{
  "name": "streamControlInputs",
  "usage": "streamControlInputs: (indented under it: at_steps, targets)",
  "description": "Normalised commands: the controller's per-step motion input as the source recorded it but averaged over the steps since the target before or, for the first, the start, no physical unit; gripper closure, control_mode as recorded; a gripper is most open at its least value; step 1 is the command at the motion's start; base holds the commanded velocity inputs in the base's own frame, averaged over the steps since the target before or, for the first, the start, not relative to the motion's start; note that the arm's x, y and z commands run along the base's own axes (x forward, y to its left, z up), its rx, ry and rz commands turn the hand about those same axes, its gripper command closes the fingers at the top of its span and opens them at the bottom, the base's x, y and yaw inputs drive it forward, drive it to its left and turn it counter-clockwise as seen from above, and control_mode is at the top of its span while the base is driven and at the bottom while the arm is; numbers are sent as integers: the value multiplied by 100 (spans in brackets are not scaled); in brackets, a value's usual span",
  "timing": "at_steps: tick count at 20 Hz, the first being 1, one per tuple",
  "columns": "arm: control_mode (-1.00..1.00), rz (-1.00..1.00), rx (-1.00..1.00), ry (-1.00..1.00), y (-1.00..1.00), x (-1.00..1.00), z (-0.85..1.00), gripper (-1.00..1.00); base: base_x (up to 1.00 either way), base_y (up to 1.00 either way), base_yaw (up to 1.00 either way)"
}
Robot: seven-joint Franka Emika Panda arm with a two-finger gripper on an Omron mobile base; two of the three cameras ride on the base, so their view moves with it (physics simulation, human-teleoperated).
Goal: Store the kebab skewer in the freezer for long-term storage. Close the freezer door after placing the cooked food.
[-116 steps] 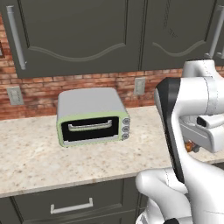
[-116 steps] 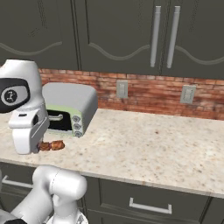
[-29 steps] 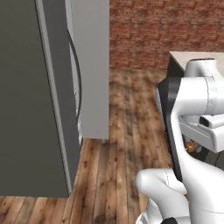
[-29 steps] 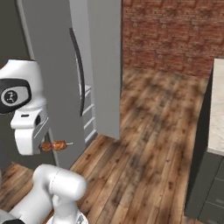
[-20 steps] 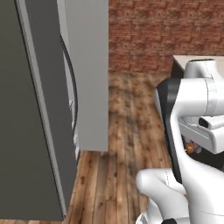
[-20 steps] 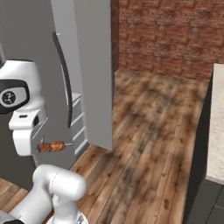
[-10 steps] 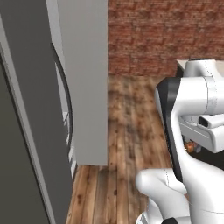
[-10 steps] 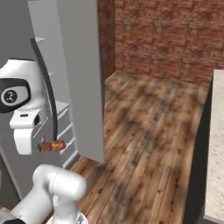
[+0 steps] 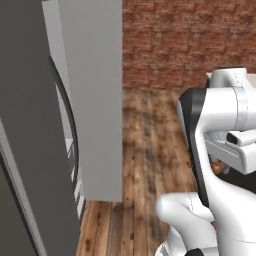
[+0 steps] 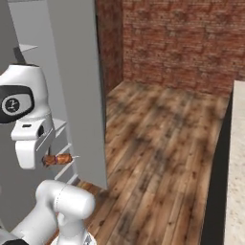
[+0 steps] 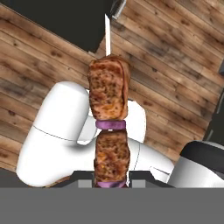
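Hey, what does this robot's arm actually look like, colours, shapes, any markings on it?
The arm is built of glossy white, rounded, tube-like segments with a black section at one joint. In the right base view a white rounded joint housing carries a black oval panel with a small round white emblem. Below it sits a white boxy hand. No loose cables are visible.

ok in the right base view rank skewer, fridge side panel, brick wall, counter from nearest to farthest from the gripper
1. Skewer: clamped in the gripper, sticking out to its right.
2. Fridge side panel: tall grey slab just behind and right of the skewer.
3. Counter: across the wood floor at the right edge.
4. Brick wall: at the far end of the room; counter and wall are close to call.
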Motion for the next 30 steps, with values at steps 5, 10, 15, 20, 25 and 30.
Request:
streamControlInputs:
  at_steps: [5,10,15,20,25,30]
  targets:
    - [100,0,0,0,0,0,0,100,47,18,5]
    - [100,0,0,0,0,0,0,100,49,45,25]
    - [100,0,0,0,0,0,0,100,59,47,42]
    - [100,0,0,0,0,0,0,100,64,19,55]
    - [100,0,0,0,0,0,0,100,38,-24,65]
    - [100,0,0,0,0,0,0,100,9,-49,71]
